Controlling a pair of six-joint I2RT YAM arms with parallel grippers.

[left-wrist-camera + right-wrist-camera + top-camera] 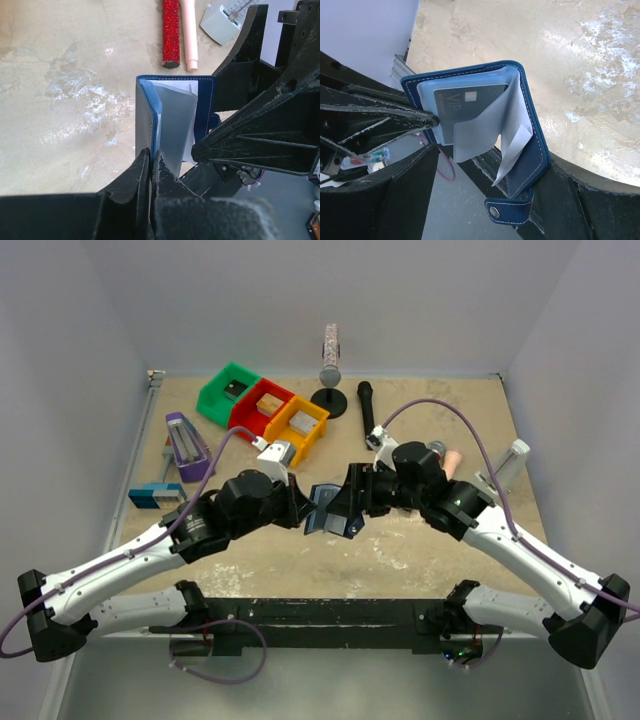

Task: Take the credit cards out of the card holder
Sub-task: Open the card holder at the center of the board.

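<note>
Left gripper (151, 157) is pinched shut on the dark blue leather bifold card holder (530, 150), held above mid-table. Right gripper (348, 506) straddles it, jaws wide, gripping nothing. Pale loose sleeves (485, 132) partly cover a black rectangular plastic card (462, 107). A red glittery stick (170, 30) lies beyond.

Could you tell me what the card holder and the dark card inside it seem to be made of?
The card holder is probably leather or faux leather, matte dark blue, given the pale stitching along its edges and shiny snap. The dark grey card is likely smooth plastic, with a slight sheen and printed lettering.
</note>
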